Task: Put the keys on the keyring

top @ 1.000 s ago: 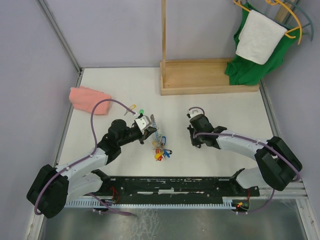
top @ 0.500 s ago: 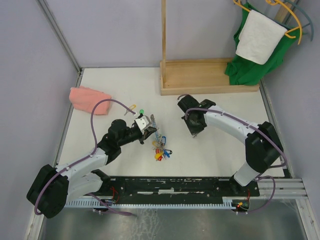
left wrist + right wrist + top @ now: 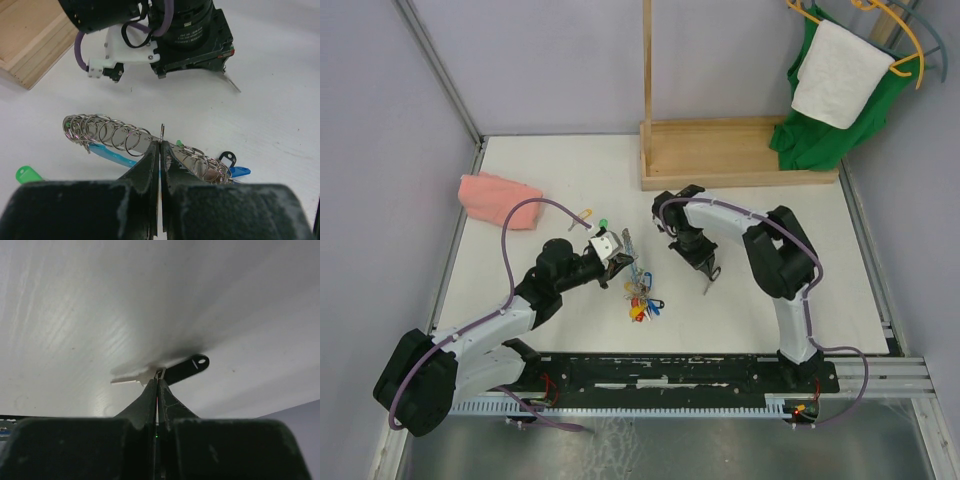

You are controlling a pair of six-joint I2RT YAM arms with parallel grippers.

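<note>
At right pincer tips: black-headed key crosswise, blade leftward.

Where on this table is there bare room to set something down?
Bare: the rear-left stretch between the pink cloth and the wooden rack base; the right side between the right arm and the table edge. Crowded: the centre, around the keyring, loose keys and both jaws.

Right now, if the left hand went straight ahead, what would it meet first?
Past the keyring it pinches, probably the right arm's black wrist, though depth is unclear.
</note>
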